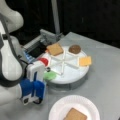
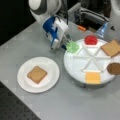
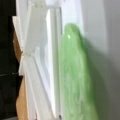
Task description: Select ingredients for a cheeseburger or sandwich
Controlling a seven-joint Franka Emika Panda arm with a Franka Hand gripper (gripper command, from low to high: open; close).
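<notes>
Right beside the blue-and-white gripper [image 2: 65, 43]: a glossy green leaf-shaped toy piece [image 2: 72, 46].
The gripper is open; the leaf fills the wrist view.

White rounded arm [image 1: 8, 60], blue-and-white gripper [image 2: 65, 43], black cable

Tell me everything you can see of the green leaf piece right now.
The green leaf piece is a flat, glossy, plastic-looking blob with an irregular rounded outline. It lies in one wedge compartment of the white divided tray, at the rim, next to the red disc's compartment. The gripper is right beside it; contact cannot be confirmed. The wrist view shows it close, bright green against the white dividers.
</notes>
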